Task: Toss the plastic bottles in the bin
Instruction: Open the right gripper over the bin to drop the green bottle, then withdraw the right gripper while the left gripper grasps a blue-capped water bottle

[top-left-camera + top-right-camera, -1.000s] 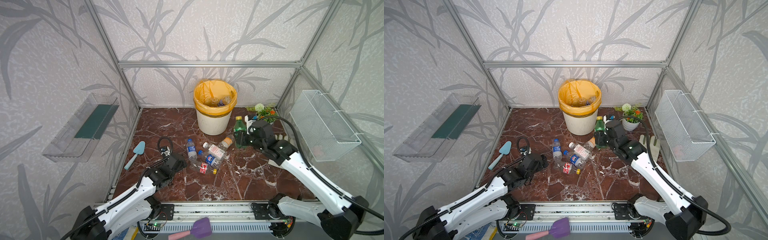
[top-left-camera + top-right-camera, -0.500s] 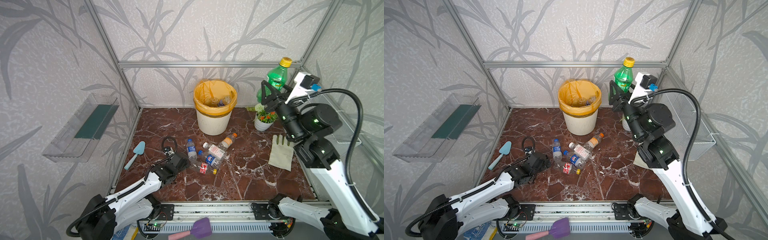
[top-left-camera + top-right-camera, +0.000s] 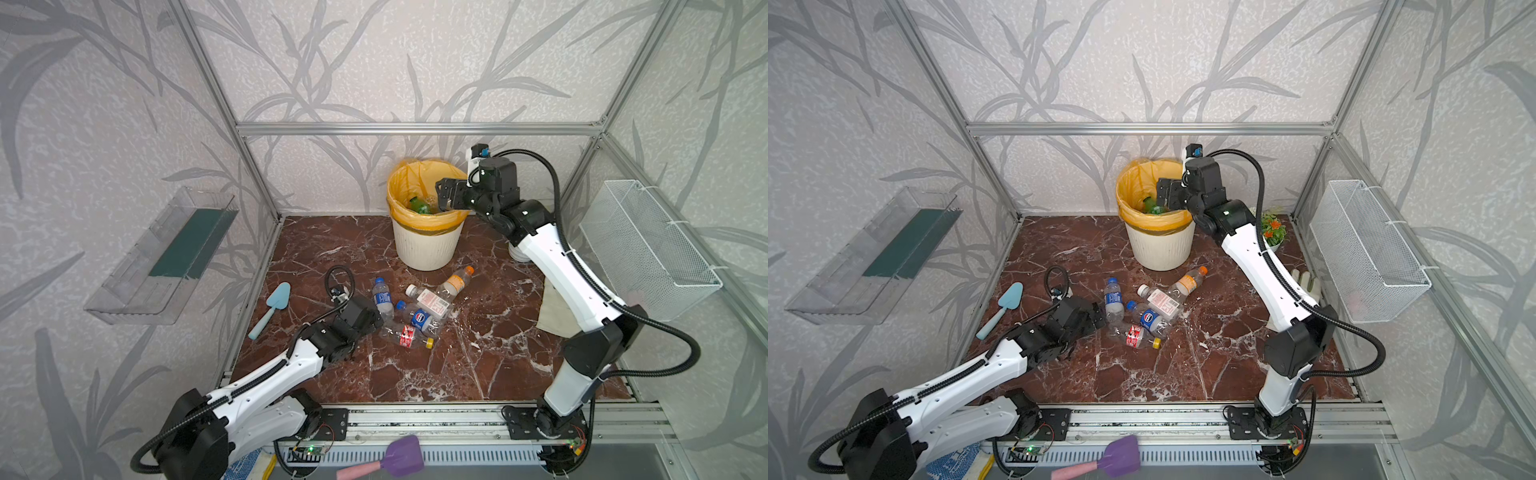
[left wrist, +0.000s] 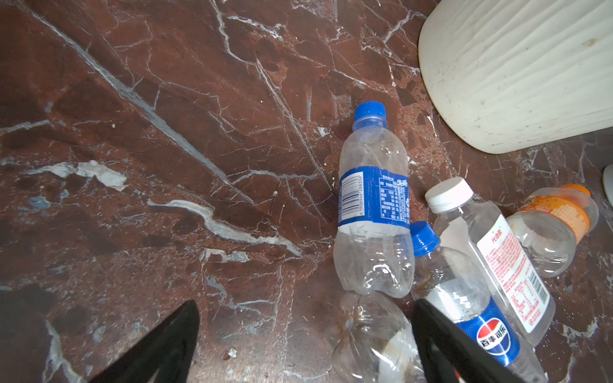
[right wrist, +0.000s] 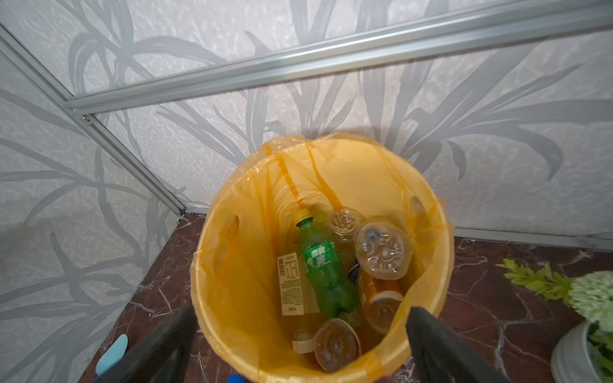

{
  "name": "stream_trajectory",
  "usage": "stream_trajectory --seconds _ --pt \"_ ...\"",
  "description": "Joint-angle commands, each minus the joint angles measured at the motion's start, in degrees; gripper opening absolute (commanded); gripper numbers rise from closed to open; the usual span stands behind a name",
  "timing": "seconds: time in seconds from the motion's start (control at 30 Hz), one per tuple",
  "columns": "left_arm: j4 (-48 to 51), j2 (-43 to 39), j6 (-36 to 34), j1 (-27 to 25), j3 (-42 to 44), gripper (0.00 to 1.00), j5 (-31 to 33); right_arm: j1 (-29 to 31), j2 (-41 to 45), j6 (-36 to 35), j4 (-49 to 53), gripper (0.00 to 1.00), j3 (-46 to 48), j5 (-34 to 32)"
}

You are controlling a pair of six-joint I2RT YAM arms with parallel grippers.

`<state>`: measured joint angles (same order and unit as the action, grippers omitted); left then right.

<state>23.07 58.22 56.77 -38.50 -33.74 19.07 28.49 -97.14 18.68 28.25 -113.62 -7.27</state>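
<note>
Hovering above the bin (image 3: 424,245) at upper centre of both top views, the right gripper (image 3: 445,194) is seen spread wide and empty (a green bottle (image 5: 323,275) lies inside the bin among others). Five plastic bottles (image 3: 434,305) are clustered on the marble floor (image 3: 478,365) at mid-frame, where the left gripper (image 4: 306,303) is held splayed apart, nothing grasped.

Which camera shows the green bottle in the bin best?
The right wrist view: it looks down into the bin, showing the green bottle, label and yellow cap. Both top views catch only a green patch past the rim; the left wrist view shows none of it.
</note>
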Motion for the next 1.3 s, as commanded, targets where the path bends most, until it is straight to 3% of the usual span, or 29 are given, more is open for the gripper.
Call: stream_trajectory --seconds 0.0,0.3,0.5,0.83,1.07,1.27 --pt "2.4 -1.1 0.0 0.3 -1.8 0.99 1.9 -0.1 7.7 -1.1 -3.1 0.99 0.7 -2.5" --pt "1.6 5.2 -2.4 0.1 -5.9 0.99 -0.2 -1.6 12.5 -0.6 -5.0 0.99 10.9 -0.1" --pt "0.3 11.5 -4.6 0.2 -9.8 0.99 -1.8 -6.5 19.5 3.6 -7.3 0.99 29.7 4.5" --pt "7.9 27.6 -5.3 0.4 -23.4 0.95 -0.1 -14.6 31.4 5.6 -7.2 0.99 58.5 11.0" --pt "18.5 37.2 -2.1 0.8 -32.9 0.87 4.5 -17.8 37.5 5.1 -6.1 0.99 68.8 13.0" --pt "18.0 41.8 -2.5 1.4 -35.3 0.75 3.1 -18.7 38.9 5.1 -4.5 0.99 72.1 13.8"
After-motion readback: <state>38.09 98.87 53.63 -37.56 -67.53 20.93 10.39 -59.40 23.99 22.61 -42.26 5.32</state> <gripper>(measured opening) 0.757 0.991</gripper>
